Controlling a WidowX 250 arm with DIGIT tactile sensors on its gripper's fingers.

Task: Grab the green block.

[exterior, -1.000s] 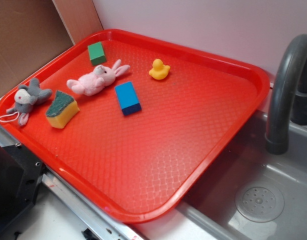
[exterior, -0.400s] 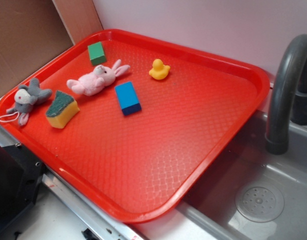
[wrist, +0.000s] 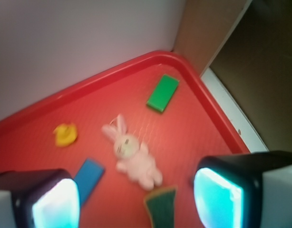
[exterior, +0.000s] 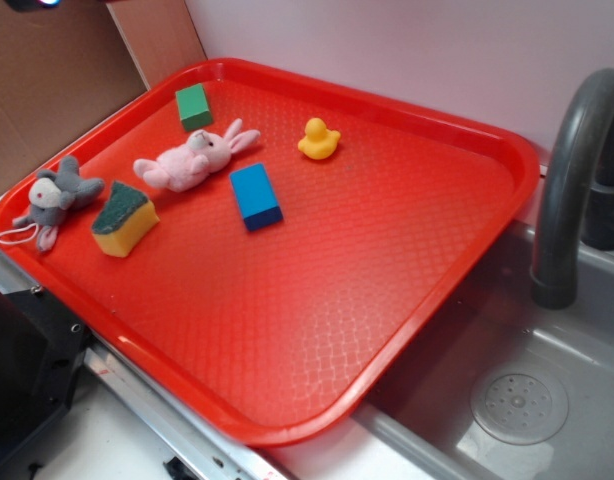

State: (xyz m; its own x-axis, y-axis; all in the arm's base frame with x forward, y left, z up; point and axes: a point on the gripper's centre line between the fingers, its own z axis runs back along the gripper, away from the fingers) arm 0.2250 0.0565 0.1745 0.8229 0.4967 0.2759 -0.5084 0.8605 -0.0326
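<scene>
- Red tray [exterior: 407, 290]: we log it as carrier of all items.
- Tool [wrist: 136, 199]: we see the jaws spread wide, holding nothing, high above the tray.
- Pink bunny [exterior: 192, 157]: mid-tray.
- Blue block [exterior: 255, 195]: beside the bunny.
- Green block [exterior: 194, 106]: lying free near the tray's far corner, just beyond the bunny.

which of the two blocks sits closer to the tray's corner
The green block, near the tray corner by the cardboard. The larger blue block lies further in, beside the pink bunny.

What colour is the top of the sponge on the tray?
Dark green, on a yellow sponge body. The exterior view shows it best; the wrist view cuts it off.
</scene>
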